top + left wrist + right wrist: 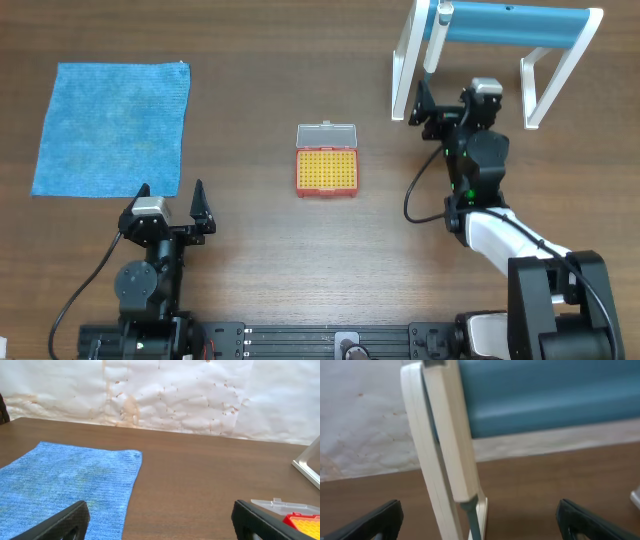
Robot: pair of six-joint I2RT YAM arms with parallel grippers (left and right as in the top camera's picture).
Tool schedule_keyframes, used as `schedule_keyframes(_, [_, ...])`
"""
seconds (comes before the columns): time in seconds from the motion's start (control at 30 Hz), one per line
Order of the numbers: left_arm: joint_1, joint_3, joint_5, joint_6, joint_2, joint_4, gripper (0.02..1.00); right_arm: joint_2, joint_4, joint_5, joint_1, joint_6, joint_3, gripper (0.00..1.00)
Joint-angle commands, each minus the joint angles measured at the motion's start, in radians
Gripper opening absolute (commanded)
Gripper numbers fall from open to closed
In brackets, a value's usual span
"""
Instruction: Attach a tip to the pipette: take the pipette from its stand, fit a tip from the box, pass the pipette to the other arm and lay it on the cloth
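Right gripper point(445, 105) gapes at the pipette point(452, 445) — left gripper point(170, 192) gapes near the cloth point(112, 128).

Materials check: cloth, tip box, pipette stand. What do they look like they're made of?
The cloth looks like blue woven or microfibre fabric: matte, with a fine ribbed texture. The tip box is likely plastic, with a red-orange base, a clear glossy lid and a yellow tip rack. The stand has smooth white legs and a semi-gloss blue top bar; whether plastic or coated metal is unclear.
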Motion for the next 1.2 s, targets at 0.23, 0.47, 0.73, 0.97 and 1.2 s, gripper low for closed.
schedule_keyframes(0.23, [0.001, -0.002, 0.003, -0.009, -0.006, -0.005, 0.919, 0.042, -0.062, 0.069, 0.005, -0.157, 0.107, 0.989])
schedule_keyframes(0.47, [0.001, -0.002, 0.003, -0.009, -0.006, -0.005, 0.919, 0.113, -0.038, 0.075, 0.005, -0.156, 0.17, 0.989])
schedule_keyframes(0.73, [0.001, -0.002, 0.003, -0.009, -0.006, -0.005, 0.917, 0.149, -0.033, 0.1, 0.005, -0.156, 0.201, 0.989])
schedule_keyframes(0.97, [0.001, -0.002, 0.003, -0.009, -0.006, -0.005, 0.917, 0.186, -0.035, 0.108, 0.005, -0.156, 0.214, 0.987])
schedule_keyframes(1.2, [0.001, -0.002, 0.003, -0.009, -0.006, -0.005, 0.917, 0.208, -0.035, 0.119, 0.011, -0.156, 0.235, 0.989])
